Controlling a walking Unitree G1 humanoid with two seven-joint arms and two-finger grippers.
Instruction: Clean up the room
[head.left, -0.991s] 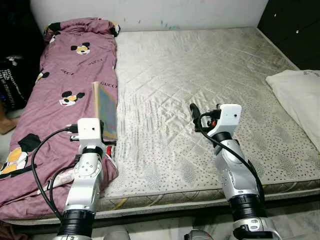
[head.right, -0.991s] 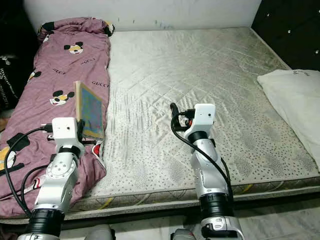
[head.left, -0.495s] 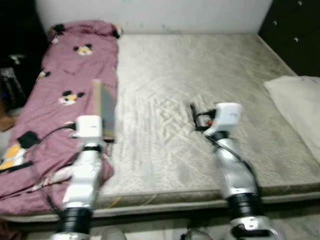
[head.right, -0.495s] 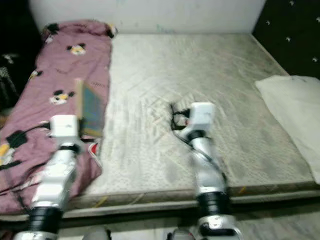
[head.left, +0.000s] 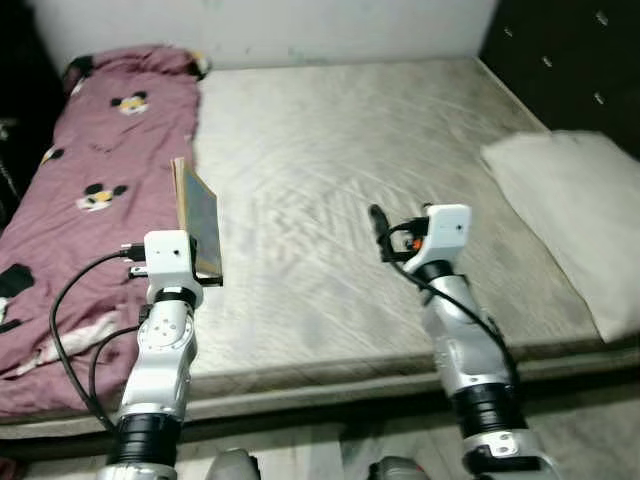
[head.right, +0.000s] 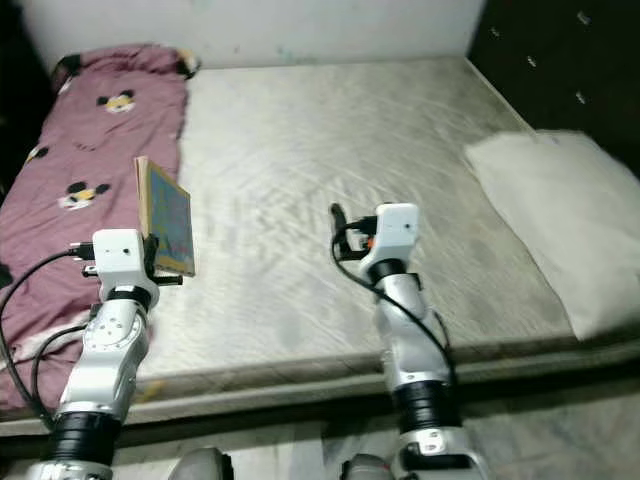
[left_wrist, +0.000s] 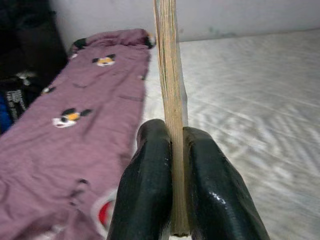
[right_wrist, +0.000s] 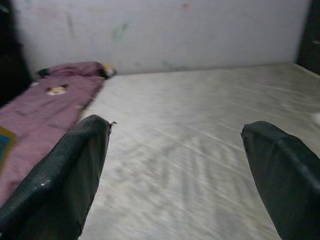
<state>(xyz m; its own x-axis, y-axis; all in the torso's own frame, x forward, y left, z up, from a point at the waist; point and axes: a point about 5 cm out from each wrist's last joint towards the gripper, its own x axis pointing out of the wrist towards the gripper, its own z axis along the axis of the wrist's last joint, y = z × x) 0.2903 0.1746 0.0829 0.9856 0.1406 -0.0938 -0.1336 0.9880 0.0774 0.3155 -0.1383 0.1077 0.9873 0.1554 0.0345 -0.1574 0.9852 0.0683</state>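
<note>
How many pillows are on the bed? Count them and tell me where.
1. The white pillow lies at the mattress's right edge, beside the dark cabinet. Others could lie hidden under the maroon blanket on the left.

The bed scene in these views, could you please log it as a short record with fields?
surface: bare mattress
left gripper: shut on a thin book, held upright on edge
right gripper: open, holding nothing, above the mattress
blanket: mauve, cartoon-mouse print, along the robot's left side of the bed
pillow: white, at the right edge
</note>
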